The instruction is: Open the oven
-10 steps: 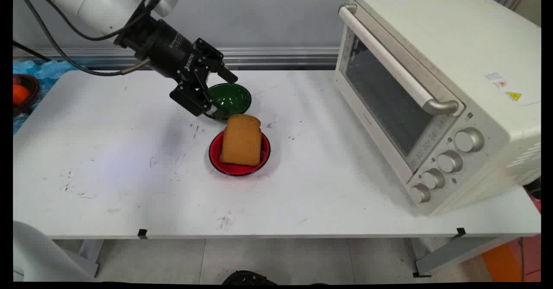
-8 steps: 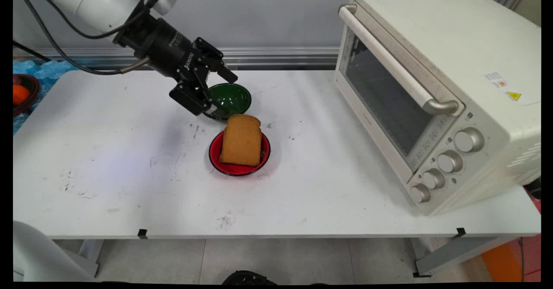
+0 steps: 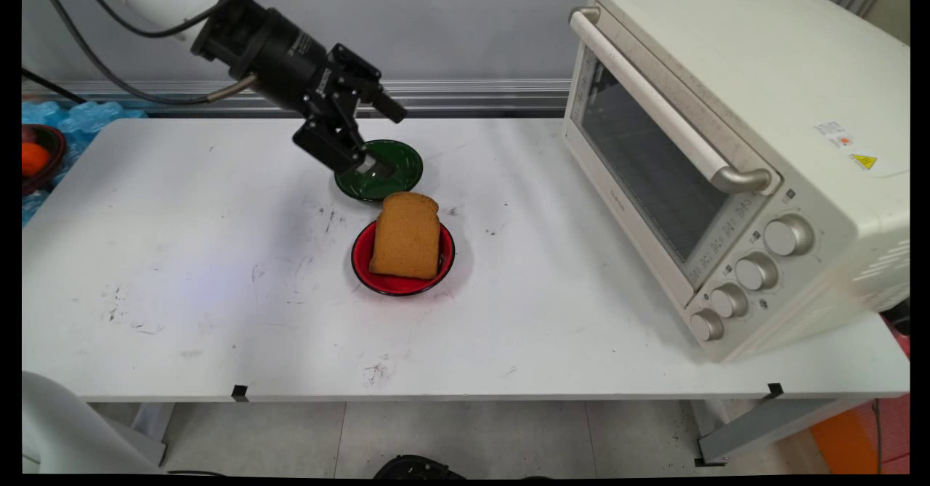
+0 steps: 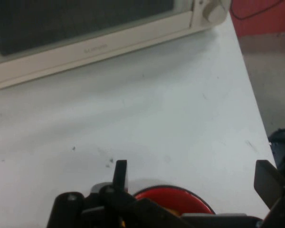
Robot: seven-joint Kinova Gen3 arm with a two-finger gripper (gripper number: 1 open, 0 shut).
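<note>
I lift the gripper [image 3: 383,137], fingers apart and empty; the green bowl [image 3: 396,168] now lies flat on the table [image 3: 182,253].

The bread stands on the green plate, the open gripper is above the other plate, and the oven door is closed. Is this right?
Not quite. In the main view the bread stands on the red plate. The open gripper is above the green plate, and the oven door is closed.
</note>
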